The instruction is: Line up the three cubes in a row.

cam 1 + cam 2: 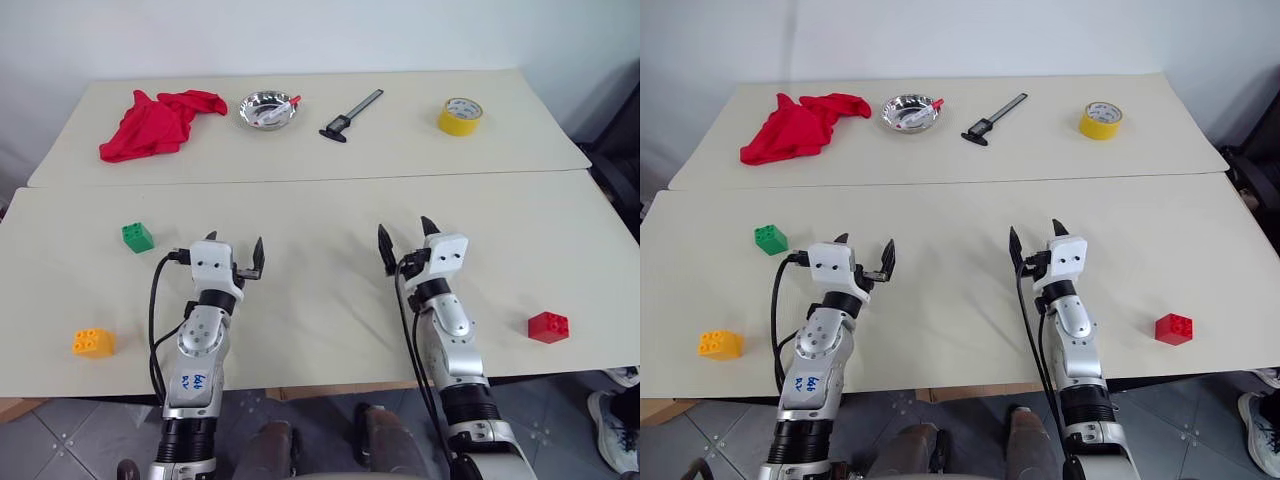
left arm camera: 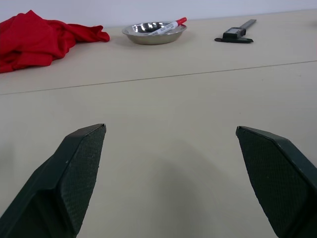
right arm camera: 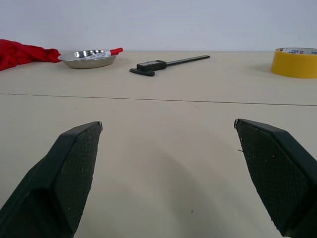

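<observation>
We see red cloth [image 3: 27, 53] cut by frame edge in right wrist view, yellow tape roll [image 3: 295, 62] likewise (label print too small to read). Marker [image 1: 277, 110] in steel bowl [image 1: 266, 110]: its lower end hidden behind bowl rim.

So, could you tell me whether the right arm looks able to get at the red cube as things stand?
Probably yes: the red cube sits on bare table beside the open right gripper, with nothing between them.
</observation>
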